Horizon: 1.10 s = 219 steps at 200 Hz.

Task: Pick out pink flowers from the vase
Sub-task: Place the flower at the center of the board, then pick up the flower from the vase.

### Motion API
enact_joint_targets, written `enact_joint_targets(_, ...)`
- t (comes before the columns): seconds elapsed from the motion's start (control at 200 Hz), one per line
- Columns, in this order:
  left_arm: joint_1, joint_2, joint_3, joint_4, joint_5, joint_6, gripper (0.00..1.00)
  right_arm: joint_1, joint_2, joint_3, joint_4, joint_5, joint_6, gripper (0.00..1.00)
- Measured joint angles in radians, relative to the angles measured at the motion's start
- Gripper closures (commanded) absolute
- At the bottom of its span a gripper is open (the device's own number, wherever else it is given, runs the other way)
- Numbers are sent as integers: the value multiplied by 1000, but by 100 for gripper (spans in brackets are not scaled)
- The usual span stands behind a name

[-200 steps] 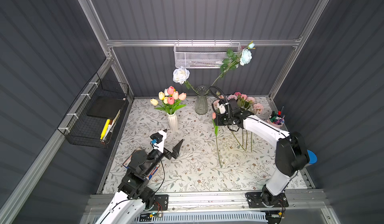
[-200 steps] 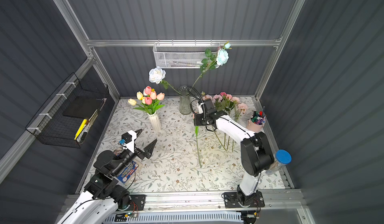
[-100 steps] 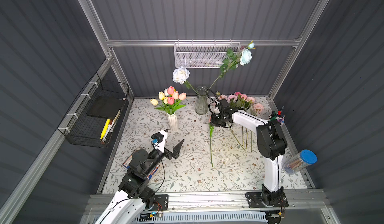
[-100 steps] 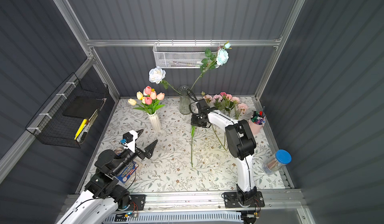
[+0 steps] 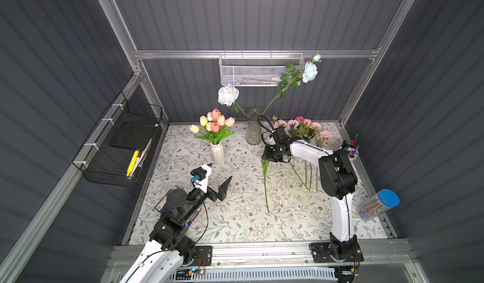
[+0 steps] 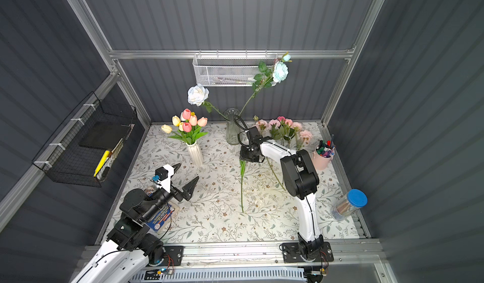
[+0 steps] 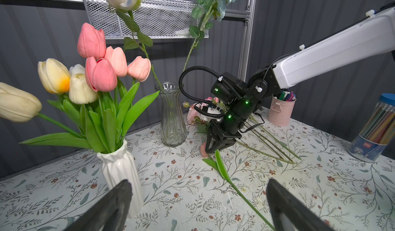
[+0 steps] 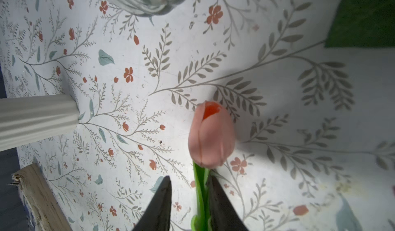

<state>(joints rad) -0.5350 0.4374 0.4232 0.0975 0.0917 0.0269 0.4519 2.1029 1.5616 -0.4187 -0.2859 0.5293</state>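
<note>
Salmon-pink tulip lies on the table between the parted jaws of the right gripper, so I judge the release step is in hand; next it must lift straight clear, while the left gripper hangs wide open.

Bright, even light pours down from overhead onto the tabletop in both top views. There's a pale glare patch mid-pattern, and the grey walls sit dim. At the edges the frame rails bow. The left wrist view is crisp through the middle, but the left pincer is dark blur. In the right wrist view the pink tulip looks soft, a broad shadow spreads behind it, and the right pincer is out of focus.
</note>
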Motion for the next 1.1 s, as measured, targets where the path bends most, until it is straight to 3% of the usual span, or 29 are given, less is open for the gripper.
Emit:
enact_joint_targets(0.18,0,0,0,0,0,0,1,0,-103,-60,24,24,-14,58)
enact_joint_targets(0.455,0,0,0,0,0,0,1,11,-279,-153,44,104,-55,57)
enact_joint_targets(0.66,0,-13,0,0,-2,0,1,106,-431,-232,137,162,-142,60)
enact_joint_targets(0.891,0,-31,0,0,-16,0,1,217,-475,-276,469,98,-258,61)
enact_joint_targets(1.096,0,-80,0,-2,-59,9,1,283,-354,-292,887,-24,-374,60)
